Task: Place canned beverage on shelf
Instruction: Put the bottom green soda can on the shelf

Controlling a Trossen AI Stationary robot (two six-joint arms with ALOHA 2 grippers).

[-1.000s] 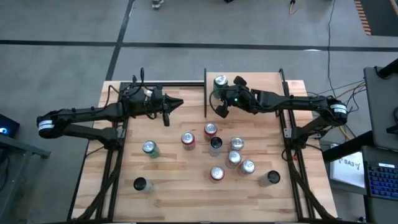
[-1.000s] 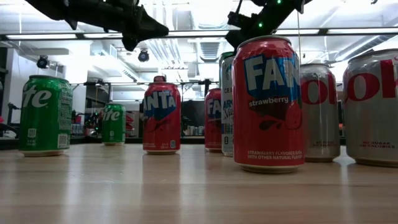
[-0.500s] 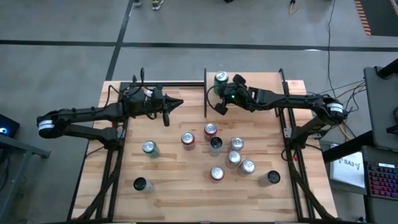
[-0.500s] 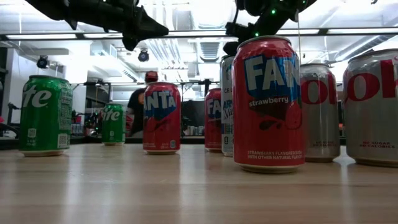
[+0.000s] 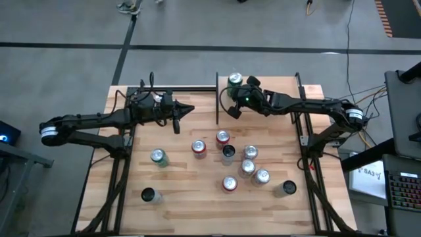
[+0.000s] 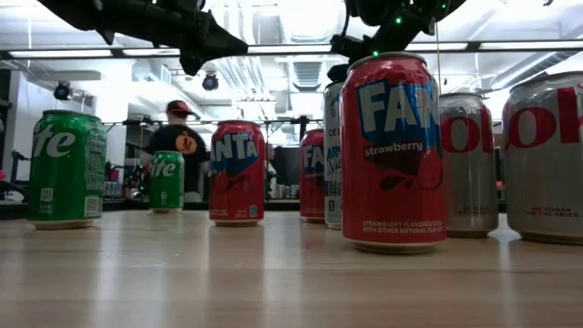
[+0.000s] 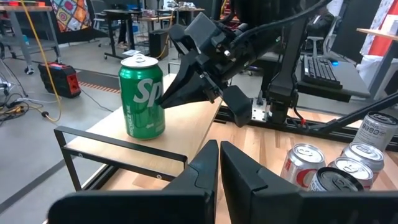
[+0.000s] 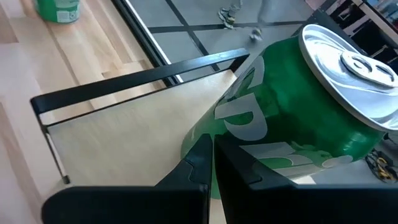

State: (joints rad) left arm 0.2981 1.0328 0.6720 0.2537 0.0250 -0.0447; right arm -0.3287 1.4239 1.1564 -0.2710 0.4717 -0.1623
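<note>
A green Sprite can (image 7: 142, 96) stands upright, on its base, on the shelf (image 5: 271, 84), a light wood board with black posts at the table's far side. My right gripper (image 7: 165, 98) is shut, and its tips are at the can's side, as the right wrist view (image 8: 210, 143) also shows. My left gripper (image 5: 190, 108) is shut and holds nothing. It hangs level in the air over the table's far left part and points toward the shelf. My right gripper touches the green can's side wall (image 8: 231, 138) with the tips of its shut fingers, about halfway up. The fingers slant down at it from the table's near right. The can stands upright on the shelf board (image 7: 186, 121).
Several cans stand in a cluster mid-table (image 5: 238, 155), and single ones stand at the left (image 5: 158, 157), near left (image 5: 148, 195) and near right (image 5: 285, 189). A black post (image 5: 217, 99) edges the shelf's left side. A person (image 6: 178, 137) stands in the room behind.
My right gripper, still shut, has gone a little toward the table's far edge. The green can has slid the same way along the shelf board and stays upright. In the low view a person has walked leftward behind the table.
</note>
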